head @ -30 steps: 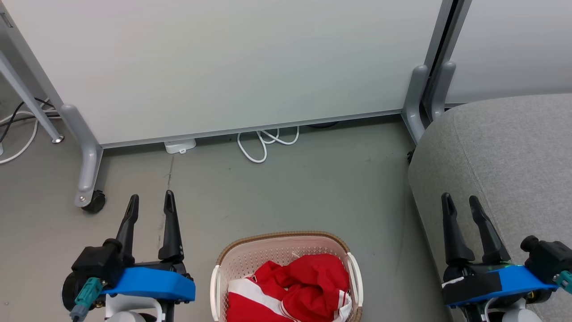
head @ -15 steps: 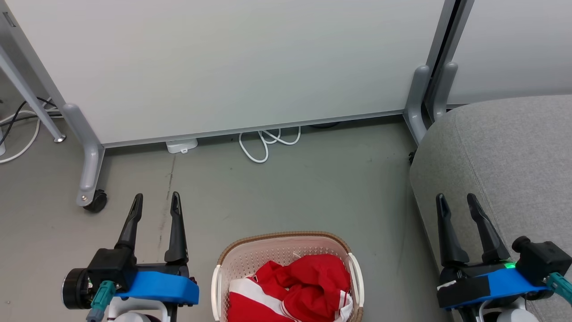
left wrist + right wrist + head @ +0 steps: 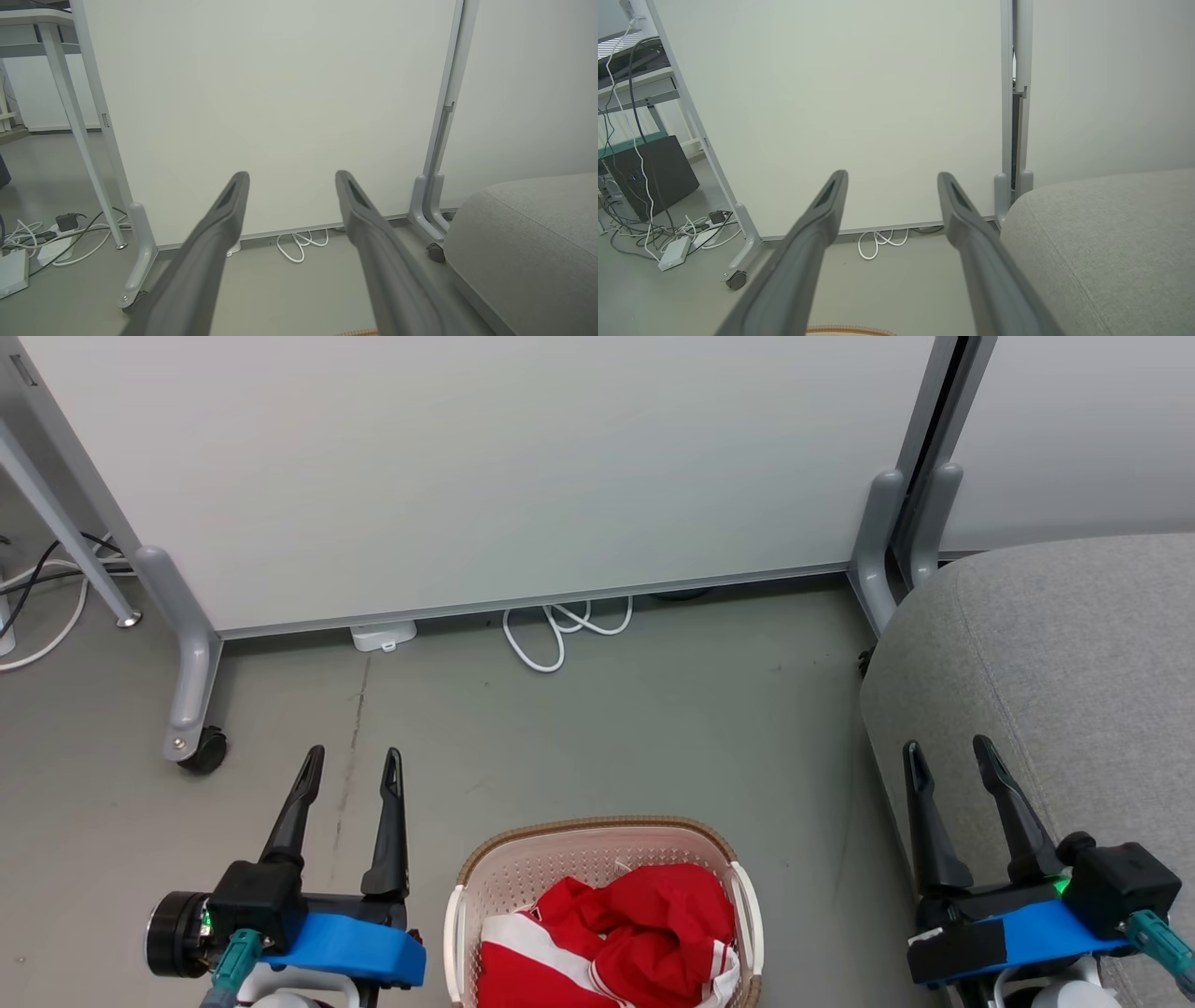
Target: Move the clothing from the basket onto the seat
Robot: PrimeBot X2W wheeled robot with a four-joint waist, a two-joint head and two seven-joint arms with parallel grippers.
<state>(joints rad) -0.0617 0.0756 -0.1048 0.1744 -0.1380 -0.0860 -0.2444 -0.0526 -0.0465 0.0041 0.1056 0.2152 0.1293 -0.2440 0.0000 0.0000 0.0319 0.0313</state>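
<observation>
Clothing [image 3: 644, 933], soft red fabric with white panels and thin white stripes, lies bunched inside the cream-white perforated plastic basket with a brown woven-look rim [image 3: 597, 824]. The basket stands on the grey-green floor [image 3: 653, 728] between my two grippers, nearer to me than either pair of fingertips and apart from both.

My left gripper [image 3: 355, 753] hovers just left of the basket. Its two long dark fingers are spread wide and hold nothing. My right gripper [image 3: 944, 745] is well to the right of the basket, its fingers likewise spread wide and empty. It hangs at the near left edge of the large grey woven upholstered seat with rounded edges [image 3: 1055, 663], which runs on to the right of and beyond those jaws. Whether it touches the fabric I cannot tell.

Ahead and left of my left fingertips, a black caster wheel [image 3: 203, 751] carries a grey metal foot. Farther ahead, between both sets of jaws, a looped white cable [image 3: 560, 630] and a small white block [image 3: 383, 636] lie at the base of a pale partition panel [image 3: 467, 476]. Two grey upright posts [image 3: 878, 541] stand ahead of my right jaws, beside the seat's far left corner.
</observation>
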